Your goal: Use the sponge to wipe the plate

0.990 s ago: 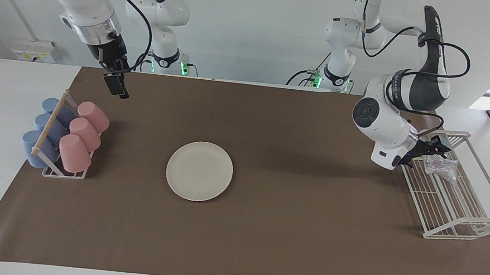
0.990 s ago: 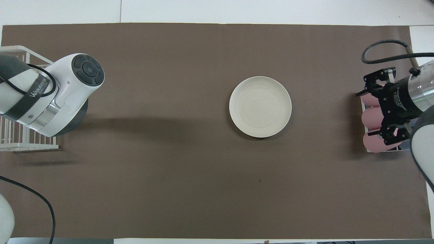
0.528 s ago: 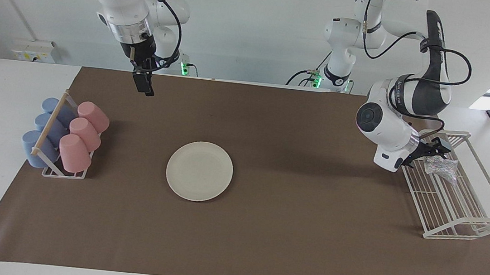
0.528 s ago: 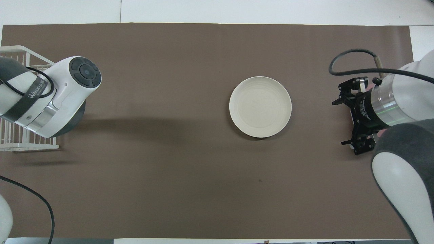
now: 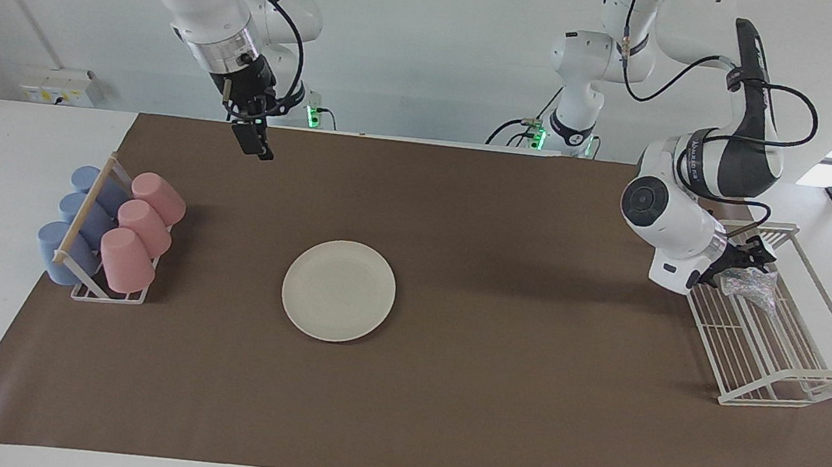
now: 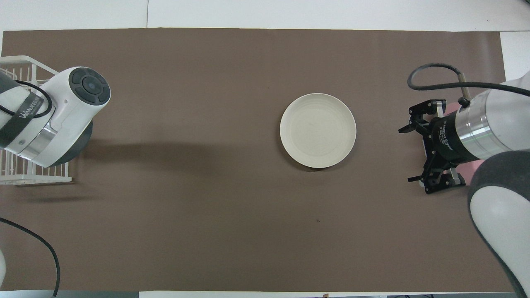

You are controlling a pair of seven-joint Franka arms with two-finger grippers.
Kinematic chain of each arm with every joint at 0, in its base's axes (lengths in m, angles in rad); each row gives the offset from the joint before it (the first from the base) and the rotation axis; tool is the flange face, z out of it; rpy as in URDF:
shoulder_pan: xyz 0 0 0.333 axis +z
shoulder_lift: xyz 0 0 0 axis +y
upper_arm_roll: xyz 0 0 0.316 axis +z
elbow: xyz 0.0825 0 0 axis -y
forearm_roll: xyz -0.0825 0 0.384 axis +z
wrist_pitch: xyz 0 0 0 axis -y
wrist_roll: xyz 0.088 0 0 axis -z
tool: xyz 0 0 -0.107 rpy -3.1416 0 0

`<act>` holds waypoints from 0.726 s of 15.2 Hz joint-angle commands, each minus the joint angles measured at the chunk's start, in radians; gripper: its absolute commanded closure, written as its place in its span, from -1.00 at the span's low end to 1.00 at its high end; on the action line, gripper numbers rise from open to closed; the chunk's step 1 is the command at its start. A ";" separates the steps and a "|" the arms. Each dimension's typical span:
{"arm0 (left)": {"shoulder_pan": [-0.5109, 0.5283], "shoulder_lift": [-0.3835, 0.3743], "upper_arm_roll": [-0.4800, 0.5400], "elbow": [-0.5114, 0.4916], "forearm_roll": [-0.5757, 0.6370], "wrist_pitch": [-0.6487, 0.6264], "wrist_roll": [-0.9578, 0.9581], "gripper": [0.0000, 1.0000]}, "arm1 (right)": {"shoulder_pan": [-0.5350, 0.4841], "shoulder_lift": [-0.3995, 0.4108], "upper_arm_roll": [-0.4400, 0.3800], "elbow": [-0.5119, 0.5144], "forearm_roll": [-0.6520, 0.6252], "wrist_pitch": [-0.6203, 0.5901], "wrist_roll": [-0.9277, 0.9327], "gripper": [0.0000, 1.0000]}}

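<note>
The left claw (image 5: 749, 261) is reaching into the white wire rack (image 5: 782, 357) at the left arm's end of the surface (image 5: 442, 422), and the sponge (image 5: 752, 284) is lying on the rack's wires, right at the claw's tips. I cannot tell whether the fingers are closing on it or merely touching it. Compared with a second ago, the left arm's wrist is sitting a little further over the rack, and the sponge is in the same spot.

The plate (image 5: 339, 290) is sitting flat on the brown mat, well apart from the rack, toward the right arm's end of the surface and bare. It is lying where it was a second ago.

The right claw (image 6: 418, 151) is hanging in the air with its fingers spread wide and holding nothing, over the mat between the plate and the cup rack (image 5: 94, 246) of pink and blue cups. A second ago it was over the cups; now it is hanging clear of them, closer to the plate.
</note>
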 commanded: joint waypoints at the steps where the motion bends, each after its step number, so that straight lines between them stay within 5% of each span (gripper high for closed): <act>1: 0.008 -0.019 -0.004 -0.031 0.019 0.028 -0.013 0.63 | -0.020 -0.024 0.006 -0.034 0.020 0.031 0.020 -1.00; 2: 0.008 -0.019 -0.004 -0.031 0.019 0.029 -0.013 1.00 | -0.008 -0.023 0.006 -0.034 0.009 0.050 0.022 -1.00; 11: 0.008 -0.010 -0.007 0.001 -0.005 0.059 -0.004 1.00 | 0.103 -0.015 0.015 -0.031 -0.045 0.182 0.265 -1.00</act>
